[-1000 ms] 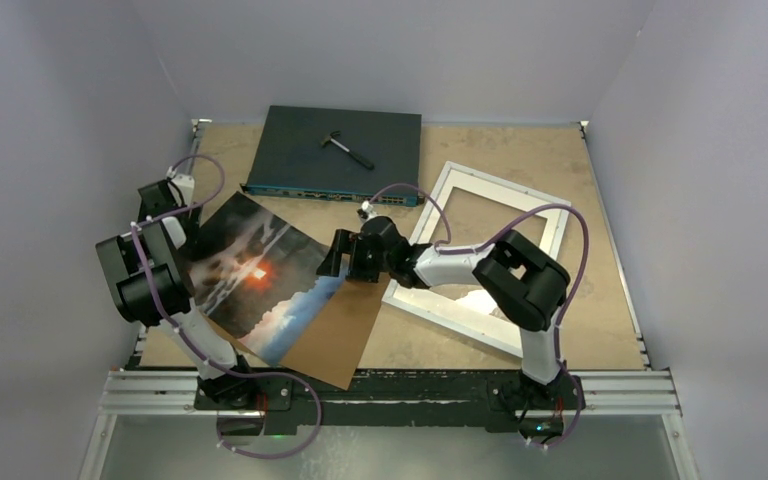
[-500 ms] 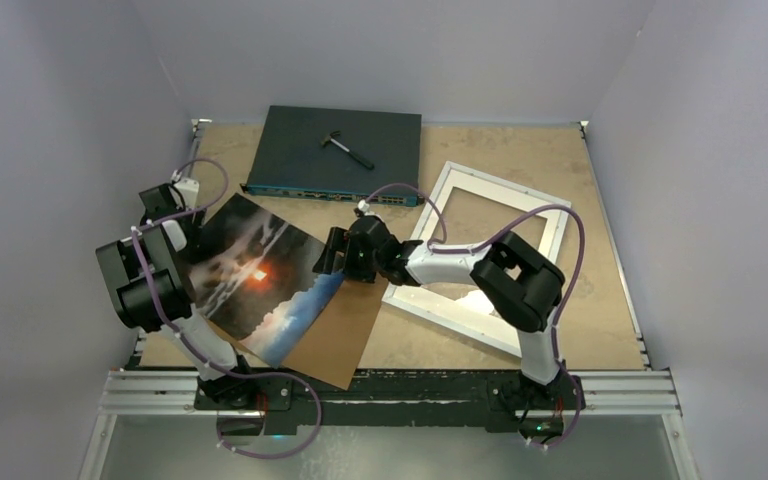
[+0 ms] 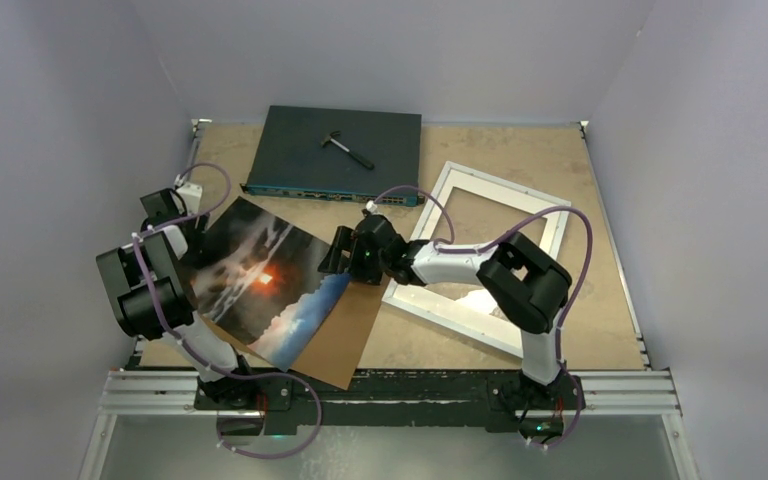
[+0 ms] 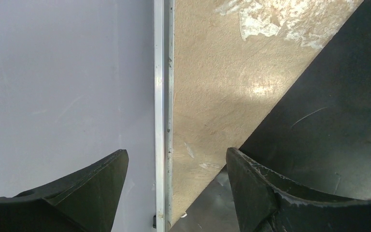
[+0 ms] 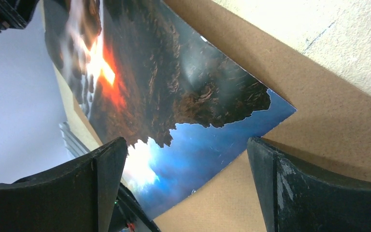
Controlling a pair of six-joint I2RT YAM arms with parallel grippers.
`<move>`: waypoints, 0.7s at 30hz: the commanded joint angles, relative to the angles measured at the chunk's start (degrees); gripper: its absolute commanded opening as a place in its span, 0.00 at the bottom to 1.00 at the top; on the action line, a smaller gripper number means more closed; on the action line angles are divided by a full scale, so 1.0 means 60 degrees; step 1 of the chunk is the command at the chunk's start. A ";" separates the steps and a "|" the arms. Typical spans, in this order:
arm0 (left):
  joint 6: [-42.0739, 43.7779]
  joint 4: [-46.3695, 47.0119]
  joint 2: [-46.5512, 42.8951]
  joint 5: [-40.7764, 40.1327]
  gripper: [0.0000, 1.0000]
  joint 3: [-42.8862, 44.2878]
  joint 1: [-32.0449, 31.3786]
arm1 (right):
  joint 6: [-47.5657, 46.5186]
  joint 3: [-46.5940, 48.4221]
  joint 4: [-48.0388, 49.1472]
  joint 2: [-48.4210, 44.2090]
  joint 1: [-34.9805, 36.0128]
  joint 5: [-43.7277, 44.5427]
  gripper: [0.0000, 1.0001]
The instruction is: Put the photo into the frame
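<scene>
1. The photo [image 3: 255,280] lies at the left of the desk [image 3: 520,150], resting on a brown backing board [image 3: 345,335]. It is well apart from the frame [image 3: 520,187], which lies flat to the right.
2. Governing relation: the right claw [image 5: 187,142] hangs directly over the photo's right-hand corner and points left. That corner sits just beyond the tip of its right finger in the right wrist view. The frame is on the opposite side, behind this claw.
3. Orientation: the print is squarish, with no clear long axis. It lies diamond-wise, one corner toward each claw.
4. Right claw state: jaws at full spread, gripping nothing.
5. Left claw [image 4: 176,154] state: jaws apart, with bare desk and the edge rail showing between them — nothing held. The photo's dark far-left edge runs just beside its right finger.
6. Nearer arm: both are at the print, but the right one is better placed over a corner.
7. Appearance: glossy, dark cloud mass, orange-red glow at centre, blue band along the near-right edge. A shadow falls under that edge — judged slightly lifted or curled.
</scene>
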 commanded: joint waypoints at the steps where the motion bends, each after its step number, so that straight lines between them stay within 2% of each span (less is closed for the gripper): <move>1: -0.0118 -0.2452 0.0631 0.0749 0.74 -0.0935 -0.0062 | 0.0570 -0.0385 0.0160 0.0253 0.0067 -0.0676 0.98; 5: 0.0010 -0.2559 0.0560 0.1061 0.74 -0.1046 -0.0060 | 0.0875 -0.0184 0.0659 0.0253 0.0060 -0.0771 0.99; 16: 0.0206 -0.3089 0.0373 0.1438 0.72 -0.1071 -0.0061 | 0.2142 -0.0533 0.3704 0.0475 0.0046 -0.1823 0.99; 19: 0.0230 -0.3329 0.0296 0.1518 0.71 -0.1014 -0.0062 | 0.2178 -0.0371 0.3680 0.0604 0.0043 -0.1963 0.99; 21: 0.0227 -0.3431 0.0239 0.1468 0.71 -0.0924 -0.0024 | 0.1765 -0.0013 0.2645 0.0532 0.0042 -0.2001 0.99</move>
